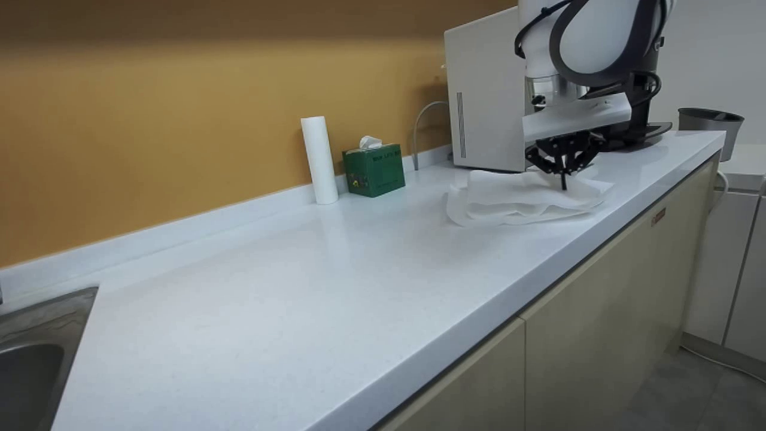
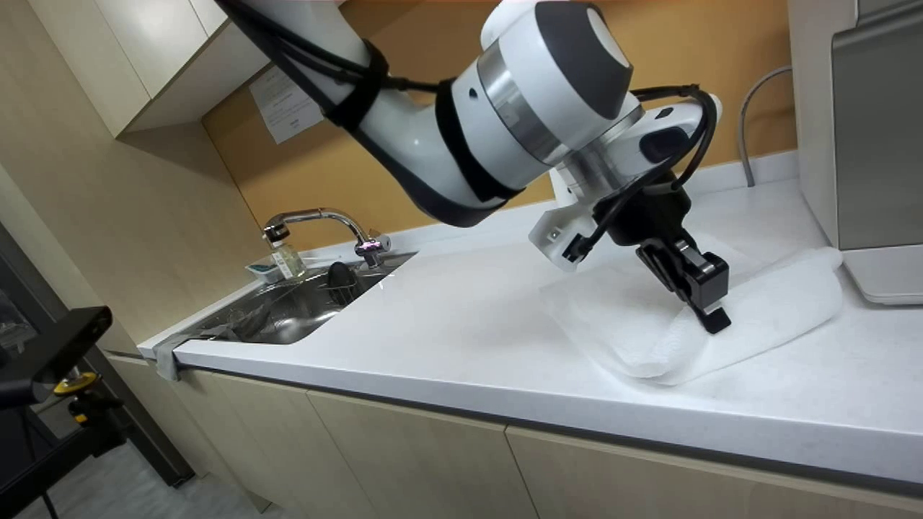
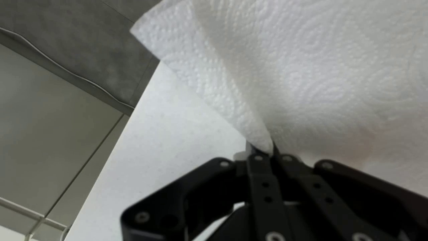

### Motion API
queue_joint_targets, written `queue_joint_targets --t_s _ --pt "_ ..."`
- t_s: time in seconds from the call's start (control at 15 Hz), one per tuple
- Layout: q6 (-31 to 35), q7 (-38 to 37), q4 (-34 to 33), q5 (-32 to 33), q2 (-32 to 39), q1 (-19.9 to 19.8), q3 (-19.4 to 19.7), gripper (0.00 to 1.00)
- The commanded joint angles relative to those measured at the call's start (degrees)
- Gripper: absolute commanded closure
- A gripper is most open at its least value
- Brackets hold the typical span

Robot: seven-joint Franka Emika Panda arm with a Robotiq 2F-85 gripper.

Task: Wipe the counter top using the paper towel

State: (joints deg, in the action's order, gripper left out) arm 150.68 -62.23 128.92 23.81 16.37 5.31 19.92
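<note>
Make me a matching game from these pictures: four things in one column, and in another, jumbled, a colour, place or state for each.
1. gripper
2. tissue box
3. tap
4. wall

A. by the sink
B. closed on the paper towel
C. mustard
D. green

Right pairs: 1-B, 2-D, 3-A, 4-C

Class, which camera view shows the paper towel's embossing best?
The wrist view: close up, the paper towel pinched in the claw shows raised dots and swirls. Both exterior views show it lying on the counter top, with little texture.
</note>
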Motion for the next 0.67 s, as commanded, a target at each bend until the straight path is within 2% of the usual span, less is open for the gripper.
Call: queue_joint_targets --t_s 0.0,0.2,0.47,0.6 --pt "-1.3 -0.8 0.6 -0.7 -0.2 0.4 -3.5 1.00" --pt "-1.5 3.6 1.8 -4.8 -1.0 0.4 -8.8 1.00" --pt "-1.6 15.6 4.2 -16.1 -2.5 -0.1 -17.2 1.00" --pt "-2.5 21.3 4.9 -21.4 -3.3 0.1 -20.0 1.00"
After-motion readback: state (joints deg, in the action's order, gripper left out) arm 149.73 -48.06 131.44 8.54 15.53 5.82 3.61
